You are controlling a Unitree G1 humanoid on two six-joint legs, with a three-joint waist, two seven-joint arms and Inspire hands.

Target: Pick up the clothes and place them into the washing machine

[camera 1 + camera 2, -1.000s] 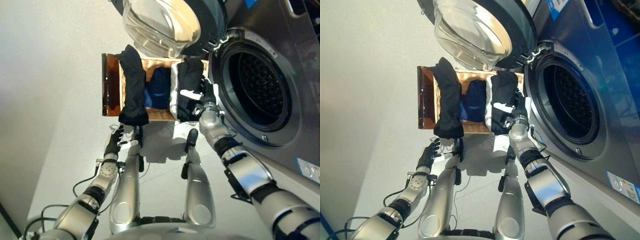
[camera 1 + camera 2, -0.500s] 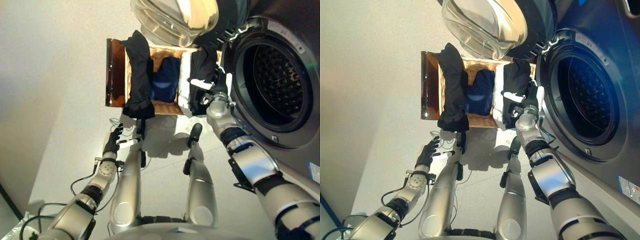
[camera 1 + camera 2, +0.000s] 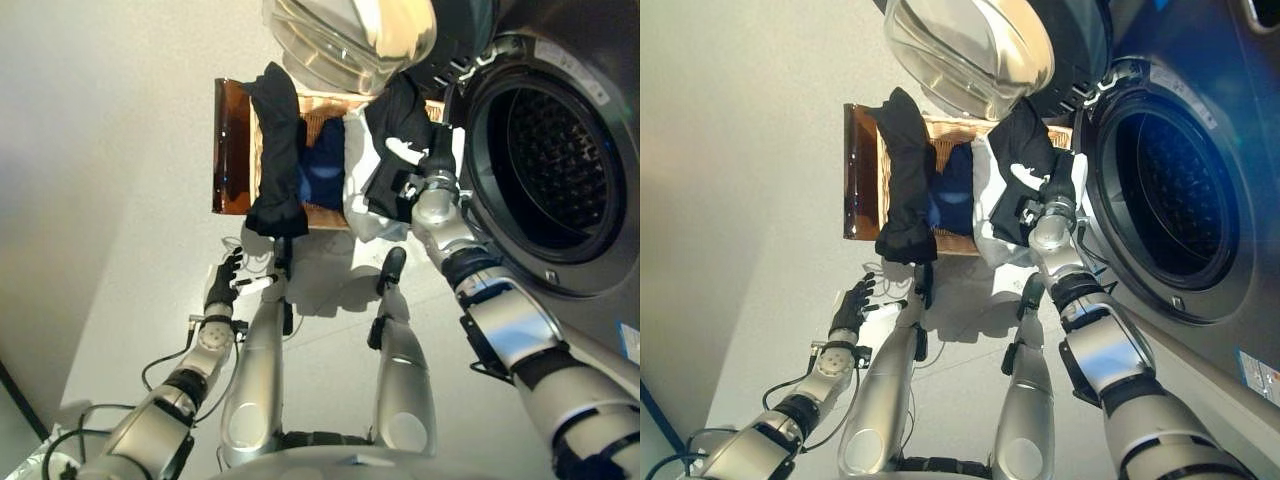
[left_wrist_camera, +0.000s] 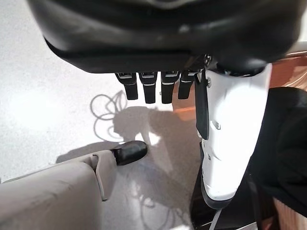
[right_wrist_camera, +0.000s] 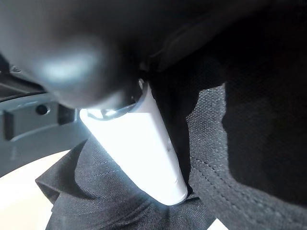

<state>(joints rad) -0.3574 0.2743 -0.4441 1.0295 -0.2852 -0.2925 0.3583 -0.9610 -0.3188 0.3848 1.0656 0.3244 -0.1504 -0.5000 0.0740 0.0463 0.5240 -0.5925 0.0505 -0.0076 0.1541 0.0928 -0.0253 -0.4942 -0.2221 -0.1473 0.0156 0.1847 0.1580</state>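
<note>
So the big change from half a second back: the black-and-white garment that was draped flat over the right rim of the wicker basket has shifted and bunched under the right hand but still lies over the basket's right side, with its white part trailing down toward the floor at the basket's near right corner. The right wrist view shows the thumb pressed into dark fabric, so I'd call that hand closing on the garment, and the pick isn't done yet. Next it has to lift clear and swing right to the open drum of the washing machine, which sits just beside the hand. Right now the garment's long axis runs roughly near-to-far, top end up by the glass door and loose end pointing back toward the robot, so that tail could drag or snag on the basket rim on the way over. Another black garment lies over the left side of the basket and a blue one sits inside, both untouched. The left hand hangs low over the floor with its fingers relaxed, holding nothing.
</note>
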